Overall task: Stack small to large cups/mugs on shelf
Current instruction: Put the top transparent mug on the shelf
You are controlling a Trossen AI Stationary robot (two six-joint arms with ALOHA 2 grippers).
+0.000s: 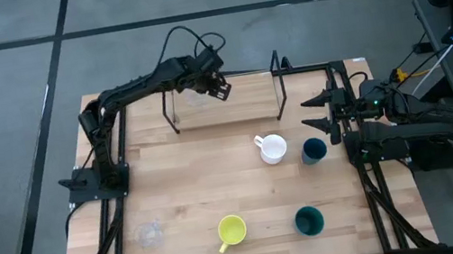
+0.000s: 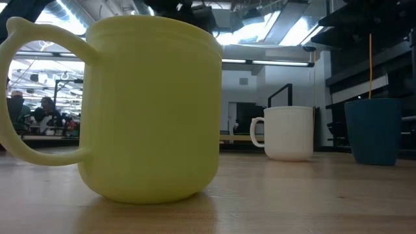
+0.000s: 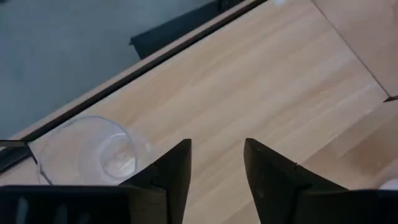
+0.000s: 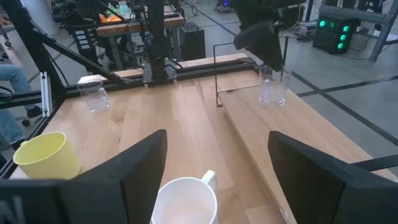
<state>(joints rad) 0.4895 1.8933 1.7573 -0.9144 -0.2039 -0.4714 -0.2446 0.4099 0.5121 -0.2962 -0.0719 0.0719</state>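
Looking for writing: couldn't read any brand or label on any cup.
Left gripper (image 1: 219, 89): hung over the shelf (image 1: 233, 108), fingers parted, nothing held.
Glass cup (image 3: 93, 152): sat on the shelf just beside those fingers, not between them.
Right gripper (image 1: 314, 114): wide open, empty, white mug (image 1: 272, 148) and dark blue cup (image 1: 313, 151) close in front.
Yellow mug (image 1: 231, 230), dark green cup (image 1: 309, 220), second glass (image 1: 148, 235): well away from both.

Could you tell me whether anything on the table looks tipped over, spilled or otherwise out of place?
Nothing stands out. The yellow mug, white mug, dark blue cup and dark green cup stand upright on the table, as do the two clear glass cups, one on the shelf and one near the table's corner. No spill is visible.
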